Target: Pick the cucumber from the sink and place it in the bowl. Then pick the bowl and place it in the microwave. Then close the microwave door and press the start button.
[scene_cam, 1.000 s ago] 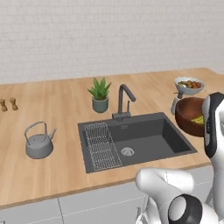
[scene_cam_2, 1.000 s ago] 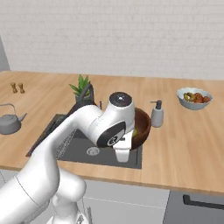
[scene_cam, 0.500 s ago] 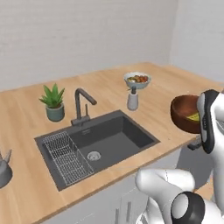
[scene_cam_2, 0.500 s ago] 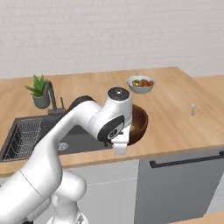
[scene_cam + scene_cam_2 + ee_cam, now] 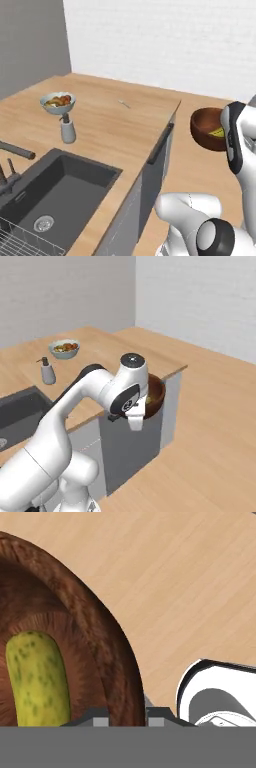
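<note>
The hand [image 5: 126, 714] is closed narrowly on the rim of the bowl [image 5: 207, 129], one finger tip on either side of the wall, as the hand view shows at its lower edge. The bowl is held in the air, clear of the table [image 5: 110, 120], out beyond the table's right end and above the wooden floor [image 5: 215, 446]. In the left base view it hangs just left of the white arm's wrist; in the right base view it sits behind the wrist, partly hidden, in front of the grey cabinet side below the table edge.

The cucumber [image 5: 37, 679] lies inside the bowl, on its bottom, yellow-green with darker speckles; a sliver of it shows over the bowl's near rim in the left base view [image 5: 218, 133].

The sink [image 5: 65, 187] is at the near left of the table in the left base view, dark grey, with its round drain [image 5: 44, 223] and a wire rack [image 5: 25, 244] at the near corner, and part of the dark faucet [image 5: 15, 150] at the left edge. Just beyond the sink stands a grey soap dispenser [image 5: 67, 129], and further back a pale bowl of mixed food [image 5: 57, 102]. A small thin object [image 5: 124, 104] lies on the table toward the far right; what it is cannot be made out.
</note>
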